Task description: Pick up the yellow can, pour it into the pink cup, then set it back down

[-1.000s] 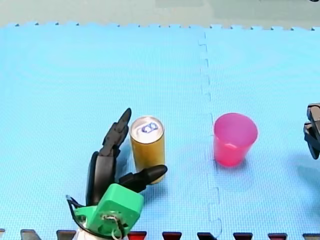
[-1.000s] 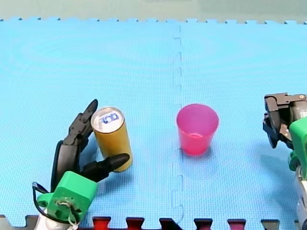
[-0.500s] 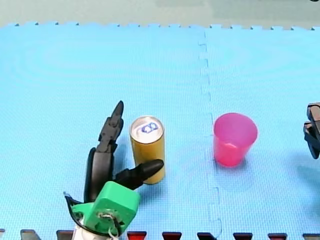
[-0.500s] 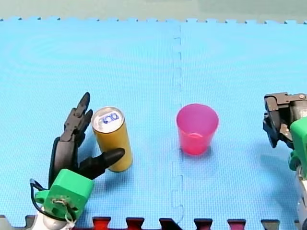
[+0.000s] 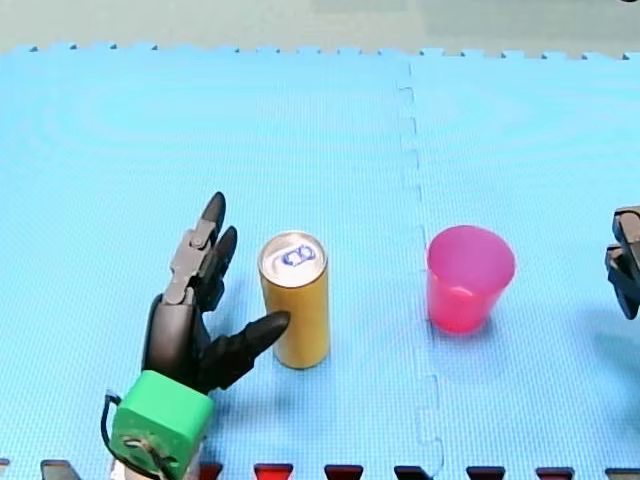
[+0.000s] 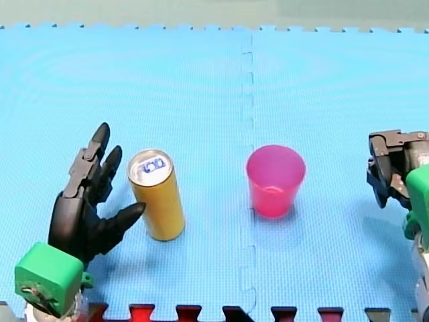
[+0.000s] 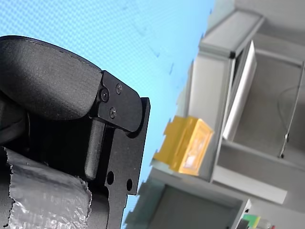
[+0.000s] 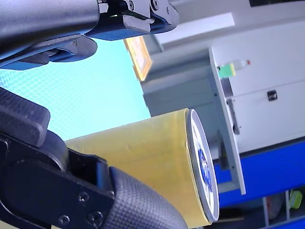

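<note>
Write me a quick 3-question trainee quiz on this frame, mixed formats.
1. True or false: the yellow can stands upright on the blue mat.
2. Pick one. The left hand is:
A) clamped around the can
B) open, beside the can and holding nothing
C) above the pink cup
3. Fill in: seen from the head, the pink cup stands apart from the can on the robot's ___ side, between the can and the right hand.

Key: 1 true; 2 B; 3 right.
</note>
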